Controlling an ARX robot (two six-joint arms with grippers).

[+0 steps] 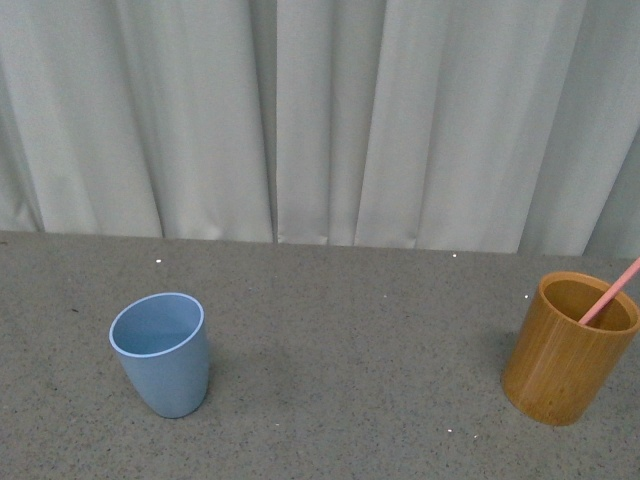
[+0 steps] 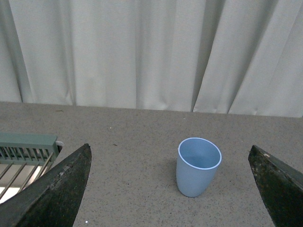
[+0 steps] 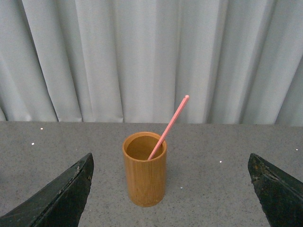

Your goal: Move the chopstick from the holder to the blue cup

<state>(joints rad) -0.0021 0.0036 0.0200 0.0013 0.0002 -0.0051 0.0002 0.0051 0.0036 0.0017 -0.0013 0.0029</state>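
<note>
On the left of the grey surface (image 1: 350, 340) the blue cup (image 1: 160, 353) stands upright. Well apart from it, at the far right, stands the holder (image 1: 570, 348), with the chopstick (image 1: 608, 293) leaning inside it, its upper end poking out past the rim. A pale curtain (image 1: 320, 120) hangs behind. The left pincer (image 2: 169, 149) is spread wide, released, facing the blue cup. The right pincer (image 3: 170, 155) gapes likewise, facing the holder.

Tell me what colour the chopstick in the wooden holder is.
Salmon pink. The chopstick shows best in the right wrist view, leaning in the holder.
</note>
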